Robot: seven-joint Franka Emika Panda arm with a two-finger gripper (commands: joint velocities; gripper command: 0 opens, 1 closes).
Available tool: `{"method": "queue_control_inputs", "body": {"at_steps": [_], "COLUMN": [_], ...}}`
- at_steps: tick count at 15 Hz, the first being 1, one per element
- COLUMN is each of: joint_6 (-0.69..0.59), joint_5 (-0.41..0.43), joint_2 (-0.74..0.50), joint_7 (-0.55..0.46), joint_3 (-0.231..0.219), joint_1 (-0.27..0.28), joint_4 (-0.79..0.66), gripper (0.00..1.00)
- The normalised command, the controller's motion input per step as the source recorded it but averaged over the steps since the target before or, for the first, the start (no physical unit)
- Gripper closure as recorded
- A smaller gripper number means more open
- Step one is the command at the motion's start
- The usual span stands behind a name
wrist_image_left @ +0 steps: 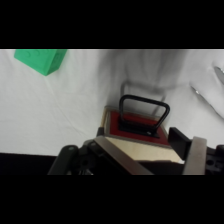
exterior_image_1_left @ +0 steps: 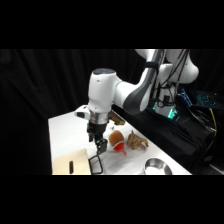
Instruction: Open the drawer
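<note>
The drawer shows in the wrist view as a tan wooden box with a red front panel and a black loop handle standing out from it. My gripper hangs just over the drawer's tan top, open, one finger on each side, and holds nothing. The handle lies a little beyond the fingertips. In the side view the gripper comes down at the right end of the pale wooden cabinet, directly above the black handle. How far the drawer stands out of the cabinet I cannot tell.
A green cube sits on the white table beyond the drawer. A round metal bowl stands near the front edge. Brown and red items lie just behind the gripper. Thin metal tongs lie off to one side.
</note>
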Motion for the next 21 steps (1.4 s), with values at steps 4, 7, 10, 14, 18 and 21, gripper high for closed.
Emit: {"method": "queue_control_inputs", "body": {"at_steps": [4,7,10,14,18,21], "joint_6": [0.17,0.12,0.12,0.18,0.27,0.23], "joint_5": [-0.082,-0.014,0.028,0.021,0.055,0.102], "joint_2": [0.22,0.15,0.13,0.14,0.14,0.15], "joint_7": [0.15,0.09,0.05,0.06,0.03,-0.02], "joint_3": [-0.155,-0.074,-0.025,-0.051,-0.058,-0.044], "joint_1": [0.080,0.059,0.048,0.063,0.050,0.030], "joint_4": [0.24,0.15,0.13,0.12,0.12,0.13], "gripper": [0.00,0.00,0.00,0.00,0.00,0.00]}}
